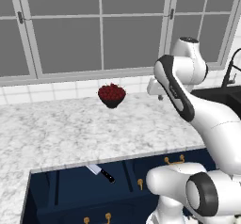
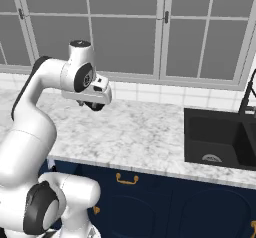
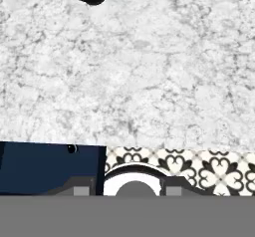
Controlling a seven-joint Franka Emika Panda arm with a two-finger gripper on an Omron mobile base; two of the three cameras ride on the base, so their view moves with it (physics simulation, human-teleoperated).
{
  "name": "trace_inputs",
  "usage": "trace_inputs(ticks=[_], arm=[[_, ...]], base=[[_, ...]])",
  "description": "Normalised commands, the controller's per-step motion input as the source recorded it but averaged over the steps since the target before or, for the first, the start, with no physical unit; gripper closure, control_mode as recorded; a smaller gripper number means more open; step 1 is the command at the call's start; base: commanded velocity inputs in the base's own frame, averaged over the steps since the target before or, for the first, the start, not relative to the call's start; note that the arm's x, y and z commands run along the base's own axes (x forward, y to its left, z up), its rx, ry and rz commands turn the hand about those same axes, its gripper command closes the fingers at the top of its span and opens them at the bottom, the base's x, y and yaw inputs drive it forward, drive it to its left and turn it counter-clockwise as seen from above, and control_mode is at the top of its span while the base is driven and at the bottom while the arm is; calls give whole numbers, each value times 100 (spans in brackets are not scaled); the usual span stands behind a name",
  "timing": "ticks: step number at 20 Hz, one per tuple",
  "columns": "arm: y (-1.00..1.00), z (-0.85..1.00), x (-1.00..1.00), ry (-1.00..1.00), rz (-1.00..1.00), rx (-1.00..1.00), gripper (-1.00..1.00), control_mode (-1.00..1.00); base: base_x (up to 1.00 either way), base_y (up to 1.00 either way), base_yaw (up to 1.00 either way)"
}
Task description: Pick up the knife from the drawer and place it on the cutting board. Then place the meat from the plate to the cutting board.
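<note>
The knife [image 1: 101, 172] lies in the open drawer [image 1: 70, 190], which sticks out below the near edge of the marble counter [image 1: 70, 124]. Its silver blade points to the far left and its black handle points to the near right. It lies flat on the dark drawer floor, with nothing touching it. The gripper [image 2: 93, 103] hangs high over the counter, well apart from the knife. I cannot tell if its fingers are wide or close together, because the hand blocks them in the base views and only small grey bits show in the hand view. It does not seem to hold anything. The knife looks small, light and stiff, so I think it will not bend. The blade is thin, smooth and flat, so it could slip. The black handle is thicker and looks like the better place to grab, across its middle. The drawer is shallow, so the fingers must go down low with care. A dark bowl [image 1: 112, 96] of red fruit sits far back on the counter, and a black sink [image 2: 220, 138] is off to the right.
</note>
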Motion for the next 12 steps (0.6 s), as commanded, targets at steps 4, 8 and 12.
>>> trace_inputs(ticks=[4, 8, 12], arm=[[3, -27, -51, 4, 0, -2, -100, -100], [2, -73, -99, 9, 6, -4, -100, -100], [0, -53, -76, 1, 2, -2, -100, -100]], base=[[0, 0, 0], [0, 0, 0], [0, 0, 0]])
